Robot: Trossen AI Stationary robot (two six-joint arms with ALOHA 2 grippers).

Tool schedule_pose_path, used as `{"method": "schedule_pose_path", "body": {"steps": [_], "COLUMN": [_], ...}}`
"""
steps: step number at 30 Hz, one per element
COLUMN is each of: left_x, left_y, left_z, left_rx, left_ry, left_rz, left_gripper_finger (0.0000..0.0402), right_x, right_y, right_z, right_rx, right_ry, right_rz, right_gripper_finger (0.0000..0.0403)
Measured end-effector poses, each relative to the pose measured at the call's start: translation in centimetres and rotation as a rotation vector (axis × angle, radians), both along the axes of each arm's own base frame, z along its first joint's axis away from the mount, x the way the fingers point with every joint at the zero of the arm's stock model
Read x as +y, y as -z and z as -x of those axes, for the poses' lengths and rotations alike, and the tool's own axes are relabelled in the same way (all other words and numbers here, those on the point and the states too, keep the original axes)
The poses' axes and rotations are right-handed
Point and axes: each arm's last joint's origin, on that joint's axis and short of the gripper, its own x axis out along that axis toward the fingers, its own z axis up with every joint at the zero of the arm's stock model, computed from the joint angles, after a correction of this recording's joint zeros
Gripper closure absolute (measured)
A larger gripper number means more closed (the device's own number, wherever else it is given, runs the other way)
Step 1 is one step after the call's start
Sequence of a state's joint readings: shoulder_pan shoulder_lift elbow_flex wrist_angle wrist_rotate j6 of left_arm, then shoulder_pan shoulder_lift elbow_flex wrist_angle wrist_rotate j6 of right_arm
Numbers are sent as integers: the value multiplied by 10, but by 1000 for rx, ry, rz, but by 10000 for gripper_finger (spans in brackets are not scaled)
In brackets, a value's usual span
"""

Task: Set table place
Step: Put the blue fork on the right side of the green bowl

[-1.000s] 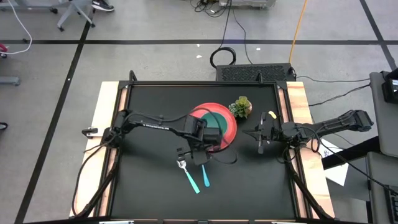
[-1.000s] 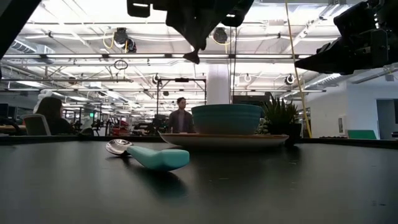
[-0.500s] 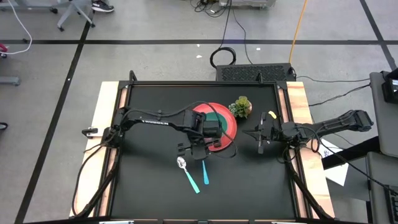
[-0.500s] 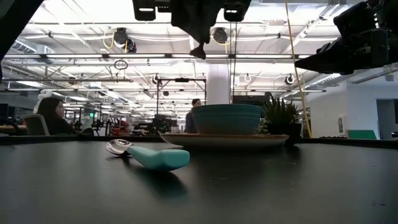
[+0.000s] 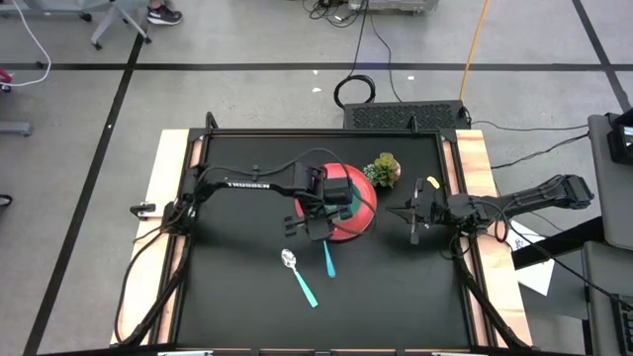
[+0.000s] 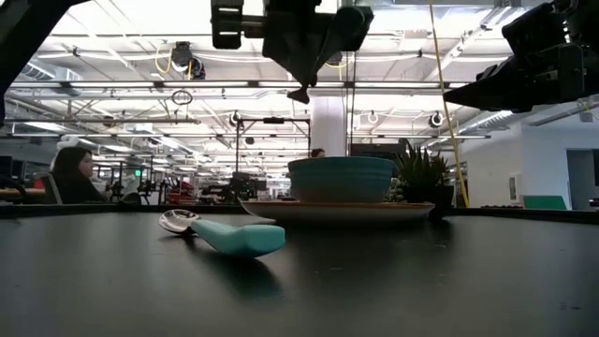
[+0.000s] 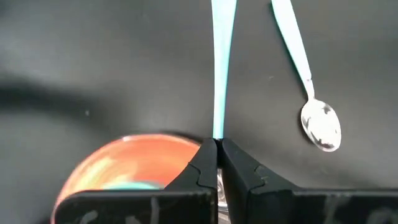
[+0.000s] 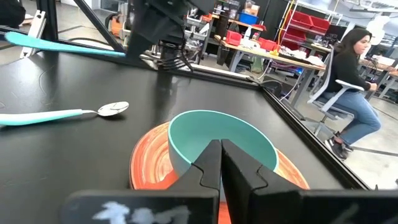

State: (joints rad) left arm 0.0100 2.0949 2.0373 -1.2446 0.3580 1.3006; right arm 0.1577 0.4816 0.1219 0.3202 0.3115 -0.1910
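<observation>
The flat round red plate [image 5: 362, 220] lies on the matte black tabletop [image 5: 237, 287], a little right of the middle, and it carries the small teal bowl [image 5: 348, 188]. Compared with one second ago, the left arm has drawn back from the near side of the plate and now hangs over the plate and bowl, higher above the surface. Of the two teal-handled pieces of cutlery, one is now in the open and the other is held in the left gripper: a metal spoon with a teal handle [image 5: 298, 275] and a second teal-handled utensil [image 5: 327, 261] just beside it, both in front of the plate. The plate, the bowl and the right arm have not moved.

The left gripper [image 7: 217, 163] has its fingers [image 7: 200, 168] closed on the second teal-handled utensil; in the left wrist view the tips sit above the plate's edge, near the end of the second teal handle. The right gripper [image 8: 219, 163] waits at the right side of the tabletop with its fingers closed and empty.

A small green potted plant [image 5: 383, 169] stands just behind the plate. Pale wooden strips run along the two short sides. Beyond the tabletop there is a large workshop with ceiling lights, shelves and benches; a person [image 8: 350, 74] sits on a chair there.
</observation>
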Motion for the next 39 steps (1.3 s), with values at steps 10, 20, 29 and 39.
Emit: {"method": "schedule_pose_path", "body": {"steps": [10, 20, 29, 39], "left_x": [32, 47, 57, 66], "left_y": [-11, -34, -14, -12], "left_z": [10, 60, 87, 85], "left_rx": [6, -152, -250, -295], "left_ry": [-65, -92, -77, -20], "left_rz": [11, 15, 77, 134], "left_gripper_finger": [397, 397, 397, 397], "right_x": [0, 0, 0, 0], "right_y": [0, 0, -1, -1], "right_z": [0, 0, 0, 0], "right_rx": [0, -4, -14, -15], "right_ry": [0, 2, 4, 6], "right_rz": [0, -20, -38, -53], "right_gripper_finger": [403, 403, 403, 403]}}
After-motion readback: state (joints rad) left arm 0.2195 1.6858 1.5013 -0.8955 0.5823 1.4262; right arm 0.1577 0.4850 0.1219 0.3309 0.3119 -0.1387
